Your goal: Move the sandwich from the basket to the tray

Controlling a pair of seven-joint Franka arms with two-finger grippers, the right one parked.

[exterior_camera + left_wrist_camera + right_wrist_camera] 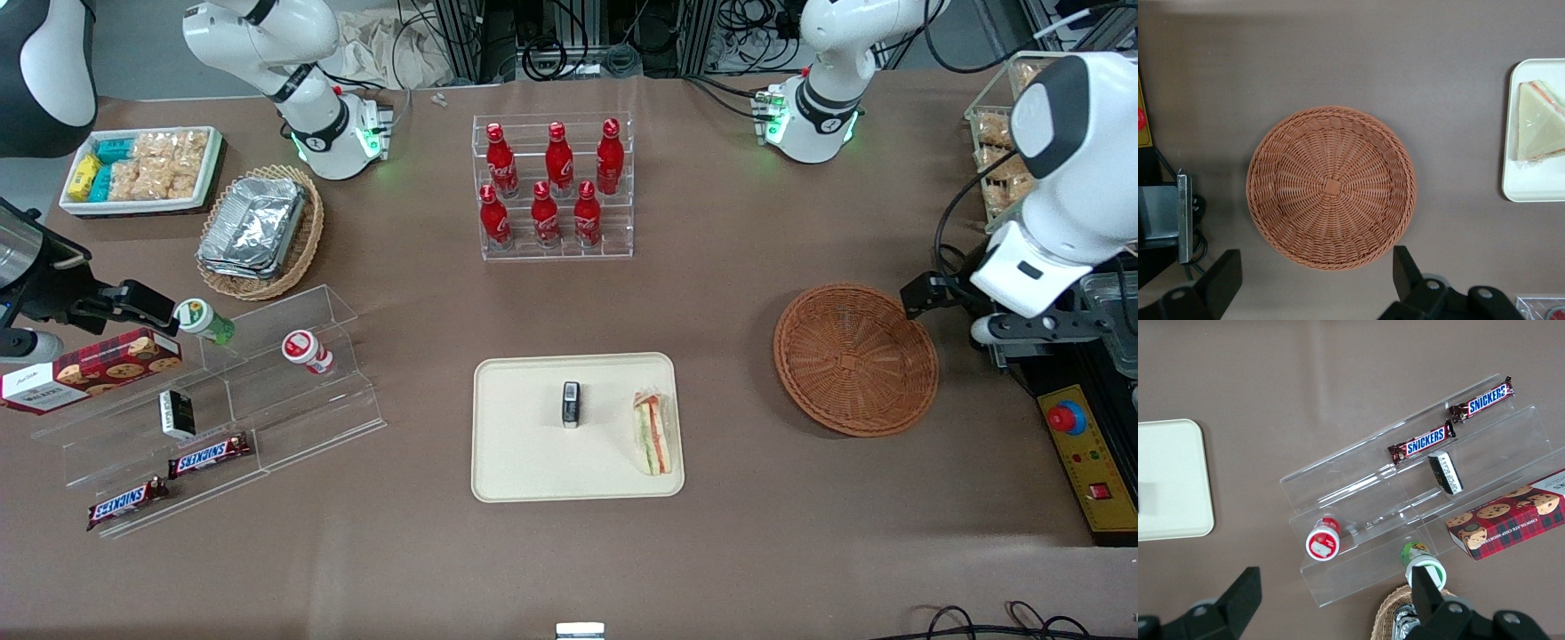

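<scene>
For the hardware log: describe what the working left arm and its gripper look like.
The left arm is built of glossy white rounded shells with a dark grey joint cap and a black cable looping off it. Its base carries a black ring and green lights. The gripper, above the table beside the basket, has black, blocky fingers, open.

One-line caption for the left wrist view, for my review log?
Open gripper above the empty wicker basket; wrapped sandwich lies on the cream tray.
</scene>
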